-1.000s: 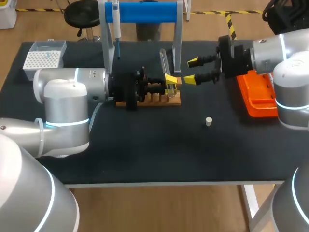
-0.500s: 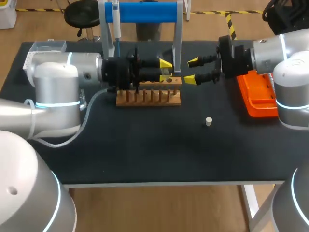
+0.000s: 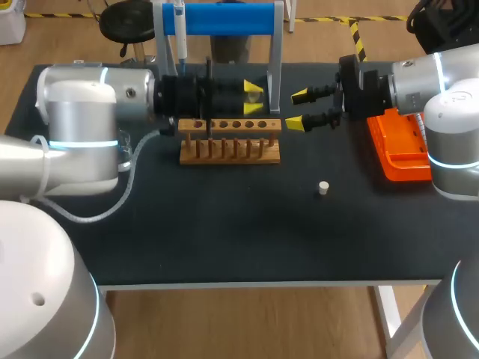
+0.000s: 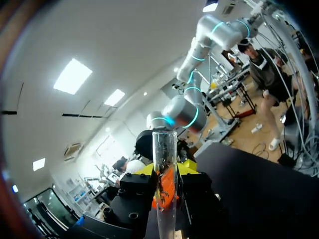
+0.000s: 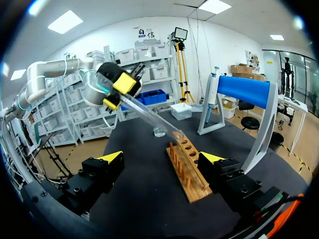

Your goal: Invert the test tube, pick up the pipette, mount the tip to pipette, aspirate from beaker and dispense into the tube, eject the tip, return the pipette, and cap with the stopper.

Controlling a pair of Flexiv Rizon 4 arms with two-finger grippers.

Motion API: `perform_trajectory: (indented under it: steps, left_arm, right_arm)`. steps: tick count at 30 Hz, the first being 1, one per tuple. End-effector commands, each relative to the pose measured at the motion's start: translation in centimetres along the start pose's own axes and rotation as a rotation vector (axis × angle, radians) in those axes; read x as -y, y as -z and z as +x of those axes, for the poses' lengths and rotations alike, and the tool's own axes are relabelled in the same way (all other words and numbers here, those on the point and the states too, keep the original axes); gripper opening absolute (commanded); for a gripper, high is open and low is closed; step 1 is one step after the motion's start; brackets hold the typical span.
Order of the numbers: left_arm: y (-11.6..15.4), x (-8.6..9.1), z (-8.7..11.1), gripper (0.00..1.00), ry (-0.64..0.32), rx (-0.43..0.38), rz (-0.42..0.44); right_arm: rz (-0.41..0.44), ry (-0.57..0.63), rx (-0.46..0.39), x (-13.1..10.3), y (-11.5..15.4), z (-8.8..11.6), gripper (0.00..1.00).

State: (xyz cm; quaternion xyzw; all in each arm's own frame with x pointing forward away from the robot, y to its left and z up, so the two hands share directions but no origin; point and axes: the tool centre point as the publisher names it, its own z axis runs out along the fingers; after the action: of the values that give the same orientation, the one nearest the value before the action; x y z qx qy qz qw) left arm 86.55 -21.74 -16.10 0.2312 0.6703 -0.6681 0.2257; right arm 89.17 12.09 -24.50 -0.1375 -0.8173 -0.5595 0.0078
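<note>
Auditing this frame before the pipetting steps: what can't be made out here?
The tube: in the head view it is almost lost in the left gripper; in the left wrist view its lower end is cut off by the edge; any contents are unclear.
The beaker: in the right wrist view it is too small to judge its level.
The stopper: head view only, too small to tell its orientation.
The tray: in the head view it is partly under the right arm.

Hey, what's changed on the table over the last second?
The left gripper, shut on the test tube, rose from the wooden rack and drew back toward the blue stand, taking the tube up with it. The right gripper stayed open beside the rack. The stopper and rack did not move.
</note>
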Motion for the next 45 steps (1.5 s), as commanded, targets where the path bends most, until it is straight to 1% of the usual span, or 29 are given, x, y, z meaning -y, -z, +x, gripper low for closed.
perform_trajectory:
  steps: [1, 4, 7, 11, 13, 14, 19, 25, 31, 37, 45]
  left_arm:
    - [0.5, -0.5, -2.3, 0.0, 0.234, -0.021, -0.012]
    - [0.6, -1.2, -3.3, 0.0, 0.322, 0.009, -0.019]
    - [0.4, -1.9, -3.5, 0.0, 0.394, 0.056, -0.012]
    - [0.4, -3.0, -3.9, 0.0, 0.449, 0.107, -0.007]
    - [0.4, -3.5, -4.1, 0.0, 0.469, 0.116, -0.006]
    - [0.3, -3.7, -4.1, 0.0, 0.471, 0.121, 0.001]
    - [-0.1, -4.4, -4.1, 0.0, 0.48, 0.123, -0.019]
    - [0.4, -5.4, -4.4, 0.0, 0.509, 0.152, -0.007]
    - [1.0, -5.8, -5.3, 0.0, 0.519, 0.15, -0.021]
    - [1.5, -6.0, -6.2, 0.0, 0.506, 0.152, -0.03]
    - [1.5, -6.0, -6.2, 0.0, 0.506, 0.152, -0.03]
  right_arm:
    - [-0.002, 0.001, 0.001, 0.1, 0.0, 0.0, 1.0]
    - [-0.002, 0.001, 0.001, 0.1, 0.0, 0.0, 1.0]
    - [-0.002, 0.001, 0.001, 0.1, 0.0, 0.0, 1.0]
    - [-0.002, 0.001, 0.001, 0.1, 0.0, 0.0, 1.0]
    - [-0.002, 0.001, 0.001, 0.1, 0.0, 0.0, 1.0]
    - [-0.002, 0.001, 0.001, 0.1, 0.0, 0.0, 1.0]
    - [-0.002, 0.001, 0.001, 0.1, 0.0, 0.0, 1.0]
    - [-0.002, 0.001, 0.001, 0.1, 0.0, 0.0, 1.0]
    - [-0.002, 0.001, 0.001, 0.1, 0.0, 0.0, 1.0]
    - [-0.002, 0.001, 0.001, 0.1, 0.0, 0.0, 1.0]
    - [-0.002, 0.001, 0.001, 0.1, 0.0, 0.0, 1.0]
